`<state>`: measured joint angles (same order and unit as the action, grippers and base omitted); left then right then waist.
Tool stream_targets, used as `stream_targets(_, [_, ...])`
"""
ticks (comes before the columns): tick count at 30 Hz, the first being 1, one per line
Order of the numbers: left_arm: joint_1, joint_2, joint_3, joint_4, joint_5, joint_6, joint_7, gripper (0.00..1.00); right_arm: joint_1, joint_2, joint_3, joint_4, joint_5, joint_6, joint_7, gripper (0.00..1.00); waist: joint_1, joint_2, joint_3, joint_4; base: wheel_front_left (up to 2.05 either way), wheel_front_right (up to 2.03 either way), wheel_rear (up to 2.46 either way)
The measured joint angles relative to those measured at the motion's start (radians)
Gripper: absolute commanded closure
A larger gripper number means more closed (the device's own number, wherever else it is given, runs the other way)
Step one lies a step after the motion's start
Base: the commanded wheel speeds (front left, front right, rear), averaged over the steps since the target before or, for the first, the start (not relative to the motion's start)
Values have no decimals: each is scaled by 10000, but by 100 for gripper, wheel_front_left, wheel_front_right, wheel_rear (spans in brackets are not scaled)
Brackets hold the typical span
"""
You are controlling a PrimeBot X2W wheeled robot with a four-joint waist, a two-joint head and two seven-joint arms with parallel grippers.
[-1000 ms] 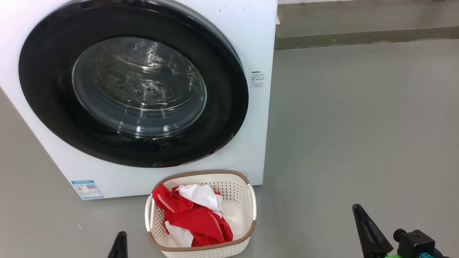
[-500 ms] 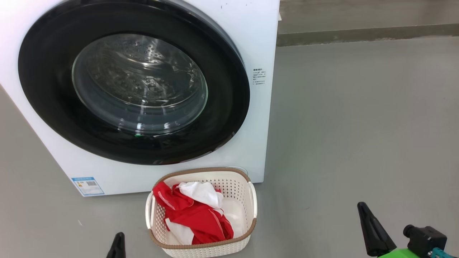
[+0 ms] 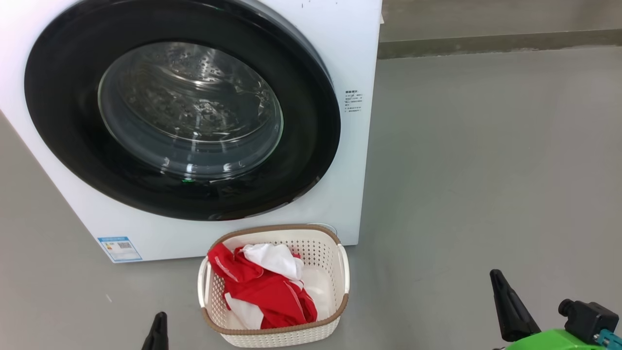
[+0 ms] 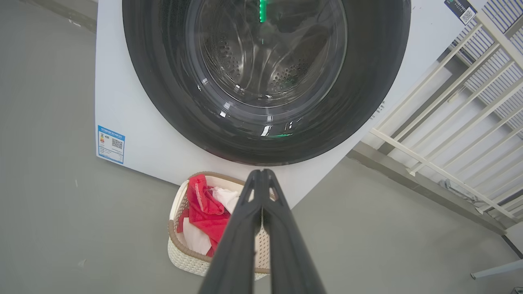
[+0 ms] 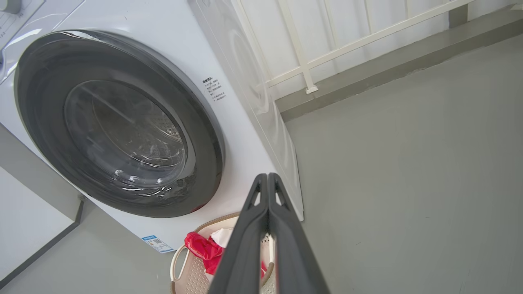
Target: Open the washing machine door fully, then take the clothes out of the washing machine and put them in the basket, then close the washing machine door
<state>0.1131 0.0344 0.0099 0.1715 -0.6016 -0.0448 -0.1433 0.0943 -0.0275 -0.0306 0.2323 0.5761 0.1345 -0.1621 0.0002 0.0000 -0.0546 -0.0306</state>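
With your left claw (image 4: 261,173) and right claw (image 5: 267,176) pinched shut and empty, the clothes (image 3: 265,291) lie in the basket (image 3: 277,228) near the closed washing machine door (image 3: 63,97); a low swing could tip it.

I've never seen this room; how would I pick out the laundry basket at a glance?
Find the big white washing machine, its round black-rimmed door shut. On the grey floor just in front of it, below the door, stands a small cream basket. Its perforated sides, brown rim and the red and white clothes inside set it apart.
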Motion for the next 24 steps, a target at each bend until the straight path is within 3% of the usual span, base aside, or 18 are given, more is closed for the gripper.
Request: stream_targets(24, [-455,2,178,267,-2644,-176,683,100,-433,-46,-236,86,2842,-2,706,100,0,0,155,82,0,0,0])
